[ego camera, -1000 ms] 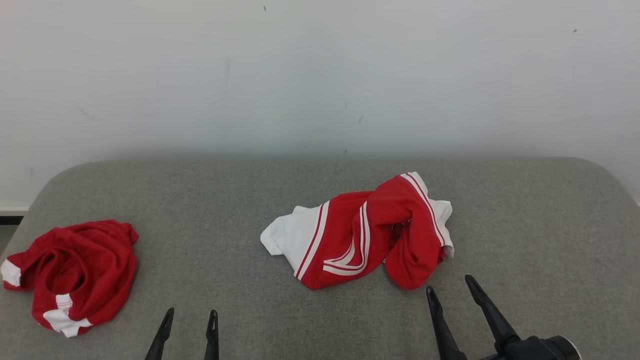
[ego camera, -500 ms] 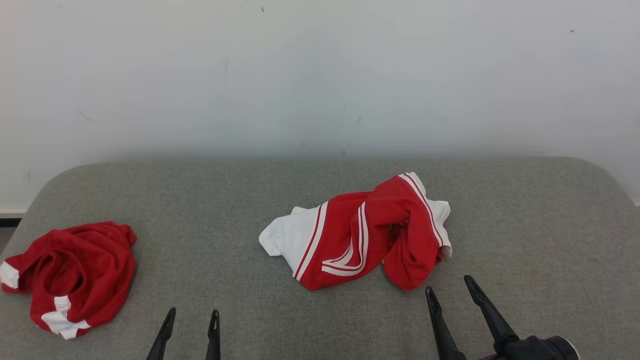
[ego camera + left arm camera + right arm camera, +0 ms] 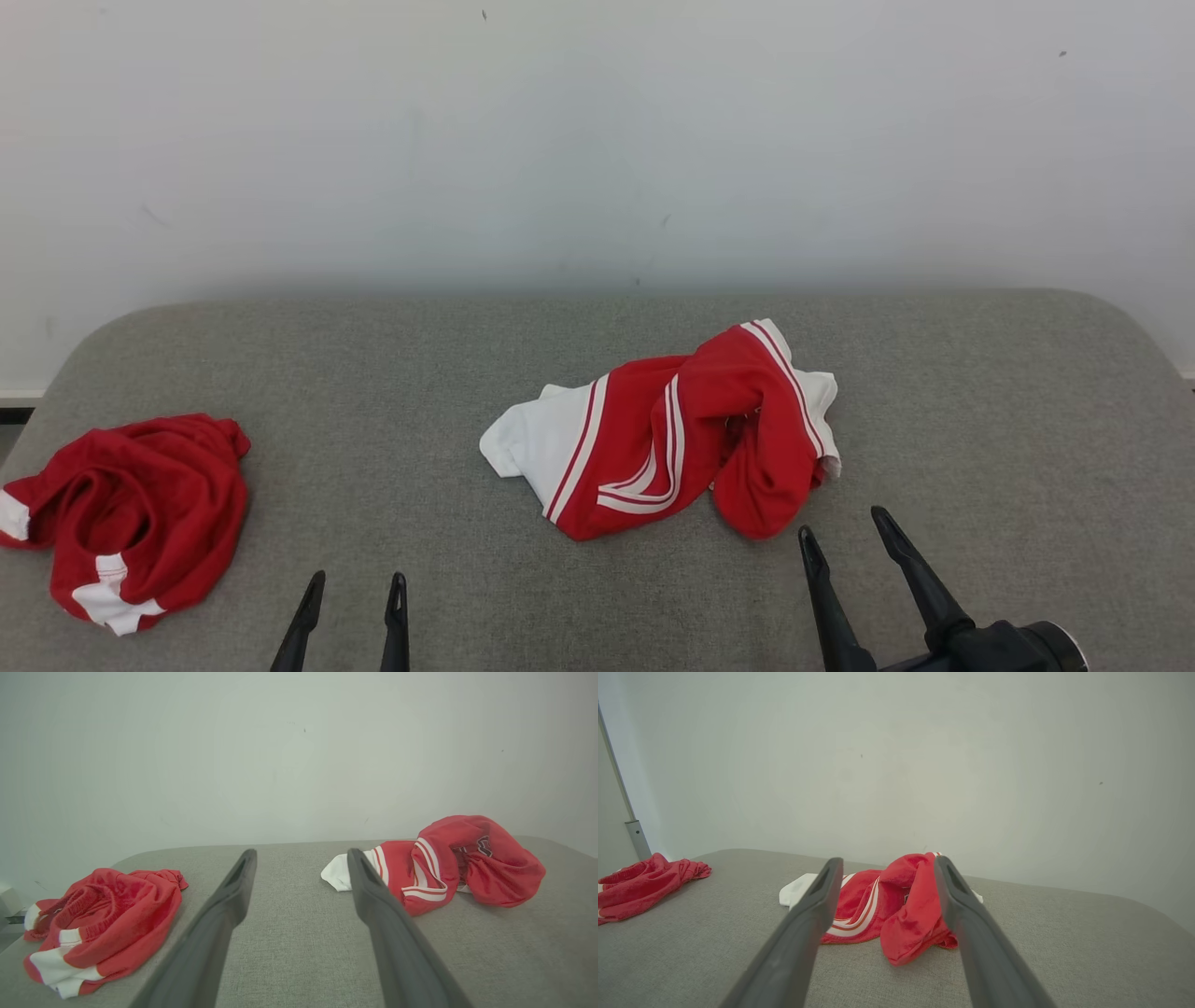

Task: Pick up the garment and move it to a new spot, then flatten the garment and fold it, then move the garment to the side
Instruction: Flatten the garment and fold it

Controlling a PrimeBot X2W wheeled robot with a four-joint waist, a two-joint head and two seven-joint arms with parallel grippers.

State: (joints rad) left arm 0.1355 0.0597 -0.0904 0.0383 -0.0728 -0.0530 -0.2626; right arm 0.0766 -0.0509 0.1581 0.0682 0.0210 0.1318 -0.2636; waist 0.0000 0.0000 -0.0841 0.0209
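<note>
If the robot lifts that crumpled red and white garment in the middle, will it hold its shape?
Probably not: the red and white garment lies in soft, loose folds, so it should droop and unfurl when pinched. Thin cloth, so likely light. Pushed, it would probably bunch up on the grey textured surface.

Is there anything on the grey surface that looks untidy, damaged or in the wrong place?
Nothing looks damaged or spilled. The red and white striped garment lies crumpled mid-surface, not flat. A second red garment with white trim is bunched at the left edge of the grey fabric surface.
</note>
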